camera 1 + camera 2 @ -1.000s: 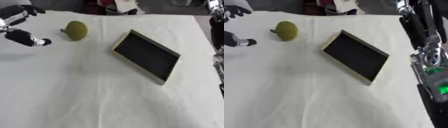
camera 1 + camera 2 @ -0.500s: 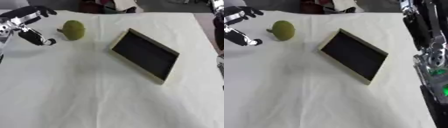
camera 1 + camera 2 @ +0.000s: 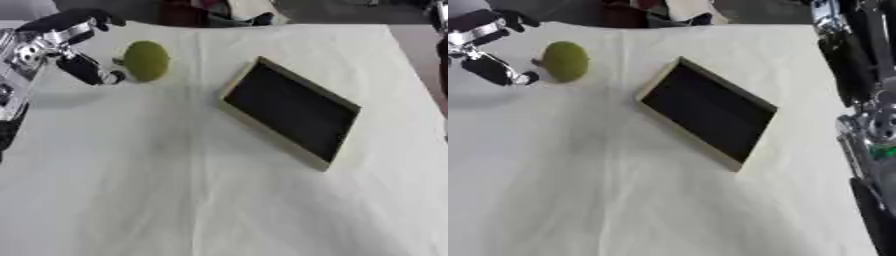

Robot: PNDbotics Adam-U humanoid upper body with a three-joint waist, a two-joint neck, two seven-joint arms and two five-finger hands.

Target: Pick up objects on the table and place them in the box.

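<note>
presently we note the left hand with fingers spread, just left of the green fruit (on its side, near the table's far-left corner); the box lies well to its right.

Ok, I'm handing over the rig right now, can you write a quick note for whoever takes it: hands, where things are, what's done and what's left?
Left hand: at the table's far left, fingers open, right beside the green fruit but not holding it.
Right hand: only partly visible, along the right edge.
Green fruit: on the white tablecloth, left of the box.
Box: shallow tray with a dark inside, askew at the table's middle right, nothing in it.
Done: nothing placed yet.
Left: close the left hand on the fruit, carry it over and set it in the box.
</note>
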